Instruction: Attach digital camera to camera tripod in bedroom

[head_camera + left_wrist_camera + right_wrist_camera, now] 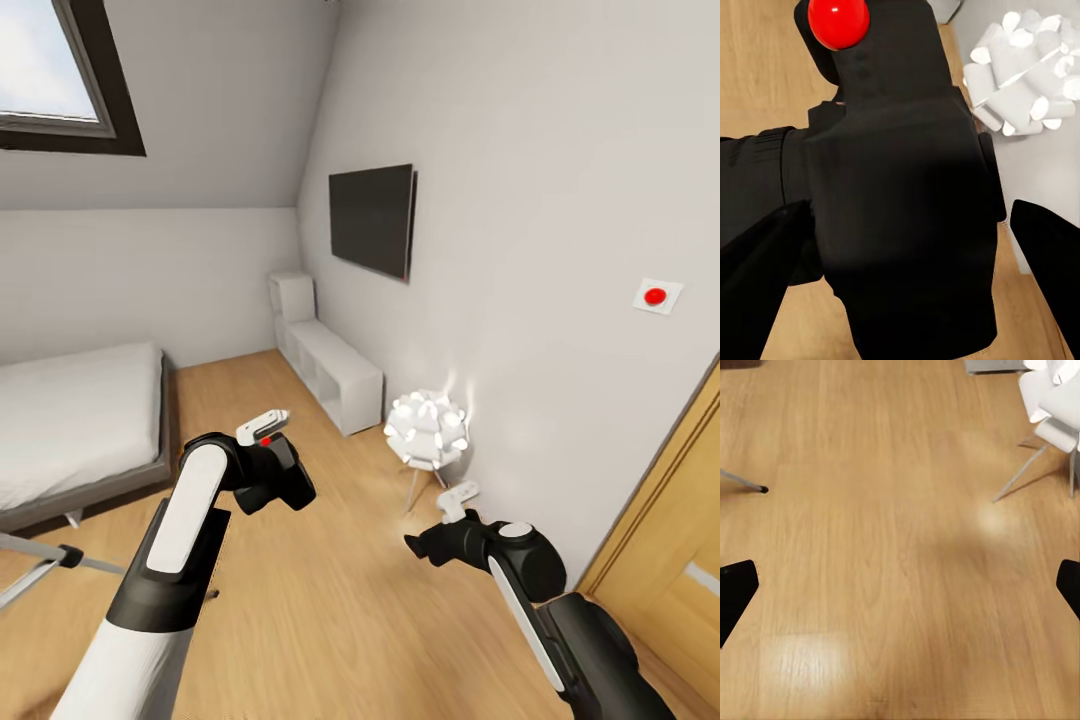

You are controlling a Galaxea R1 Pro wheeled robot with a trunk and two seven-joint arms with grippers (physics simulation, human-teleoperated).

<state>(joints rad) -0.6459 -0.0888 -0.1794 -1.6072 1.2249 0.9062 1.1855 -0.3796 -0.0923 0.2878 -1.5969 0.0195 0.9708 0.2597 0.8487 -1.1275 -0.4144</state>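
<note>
Your biggest risk is the camera tripod itself: you see just a silver leg and a black joint of it at the low left edge of the head view, beside the grey bed, so its head is out of sight. If you swing the base or the left arm toward it without seeing that head, you could knock a leg and tip the tripod, or bring the digital camera in at the wrong angle. Turn until the whole tripod is ahead of you before you reach.

Next, the lit white lamp stands on thin legs on the wood floor, just beyond your right gripper. A wide turn of that arm could catch it. The right wrist view has the two fingertips well apart with only floor between them, so that gripper is open and holds nothing.

Smallest, the grip. Your left gripper is closed on the digital camera, held up over the floor. In the left wrist view the camera body sits between the two dark fingers, its red button at the far end. I cannot tell how firmly the fingers bear on it; a sharp swing could let it slip.
</note>
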